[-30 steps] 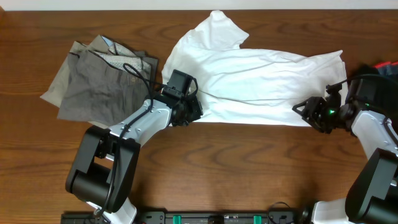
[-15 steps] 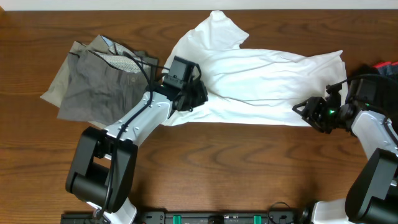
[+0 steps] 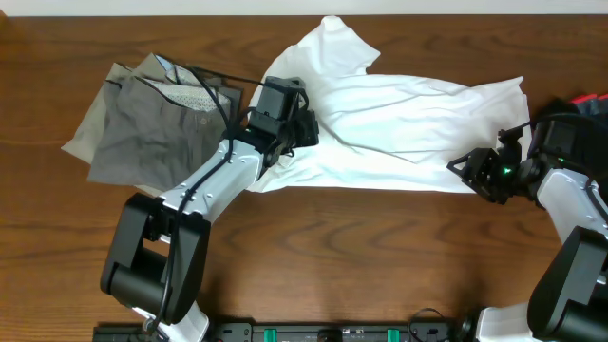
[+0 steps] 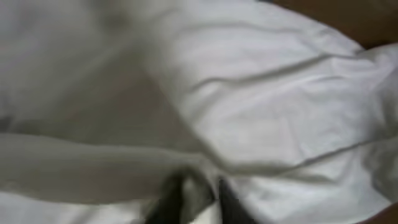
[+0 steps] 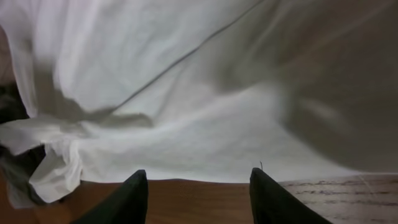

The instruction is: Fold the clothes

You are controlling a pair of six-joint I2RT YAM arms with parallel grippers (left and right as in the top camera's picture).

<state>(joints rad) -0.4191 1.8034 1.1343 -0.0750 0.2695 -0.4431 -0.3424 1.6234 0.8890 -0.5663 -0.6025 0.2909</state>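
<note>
The white T-shirt (image 3: 408,119) lies spread across the middle and right of the table, one sleeve toward the far edge. My left gripper (image 3: 304,128) is raised above its left part. In the blurred left wrist view its dark fingers (image 4: 177,199) stand slightly apart with a fold of the shirt (image 4: 261,112) between them (image 4: 202,194); whether they pinch it is unclear. My right gripper (image 3: 467,171) is open at the shirt's lower right hem. Its fingertips (image 5: 138,180) hover over the shirt just inside the hem (image 5: 199,149), with nothing between them (image 5: 198,179). Grey trousers (image 3: 142,133) lie crumpled at the left.
A dark garment with a red edge (image 3: 591,101) pokes in at the far right edge behind the right arm. The wooden tabletop (image 3: 380,256) runs along the front. A loose bunch of the shirt's cloth (image 5: 56,168) hangs at the left of the right wrist view.
My left gripper has moved from the shirt's near left edge up and slightly right, above the shirt's left part. The right arm has stayed still.
</note>
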